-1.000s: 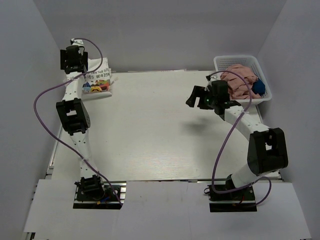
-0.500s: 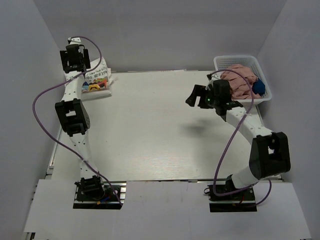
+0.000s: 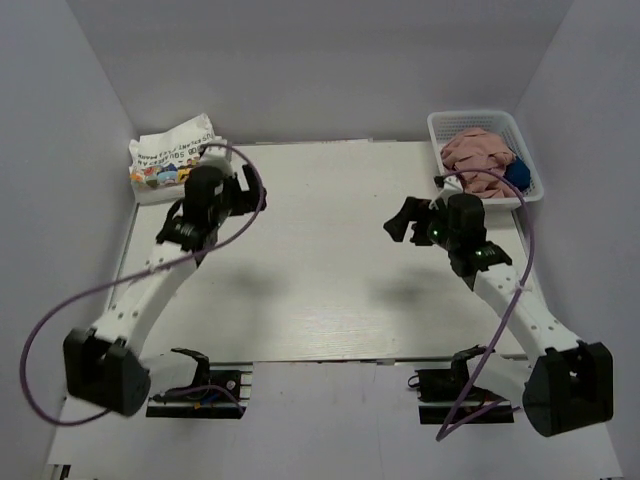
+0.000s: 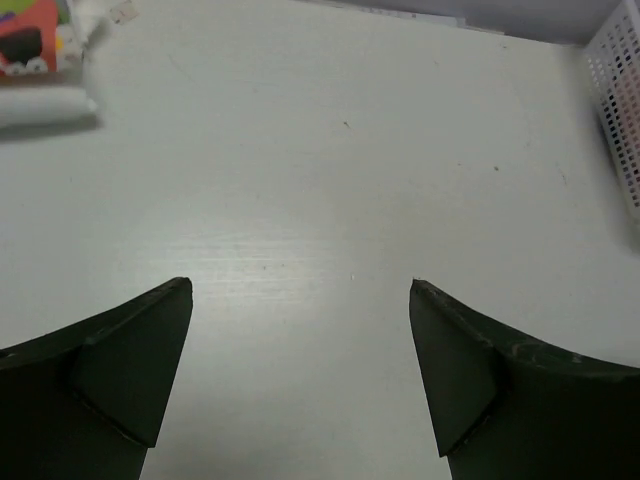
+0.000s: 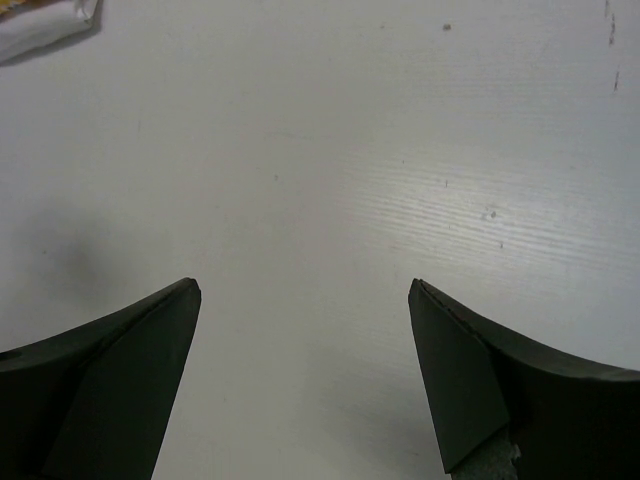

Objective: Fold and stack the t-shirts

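Both pairs of jaws stand wide with nothing between them. In the left wrist view the left gripper (image 4: 300,290) frames only bare table (image 4: 330,180), and the right wrist view shows the same for the right gripper (image 5: 305,290).

From above, the left gripper (image 3: 246,186) hangs over the upper left part of the table, pointing toward the right of the frame, just right of the t-shirts (image 3: 170,158) and apart from them. The right gripper (image 3: 400,218) hangs right of centre, pointing left.

A second ago the left arm was stretched up into the upper left corner with its gripper over the t-shirts, partly covering them. It has since drawn back and swung low, its elbow now at the lower left of the frame, and the bundle lies uncovered. The right gripper has shifted only slightly downward, while its elbow has dropped to the lower right corner.

By count:
- Two arms and two grippers.
- One folded white bundle with coloured prints and dark lettering, in the table's upper left corner. How many tees it holds I cannot tell.
- One white basket (image 3: 480,116) in the upper right corner.
- One heap of pink cloth (image 3: 478,155) and one blue item (image 3: 516,175), both inside the basket.
- Two purple cables, one along each arm.

The bundle also shows at the upper left edge of both wrist views (image 4: 40,60) (image 5: 40,25).
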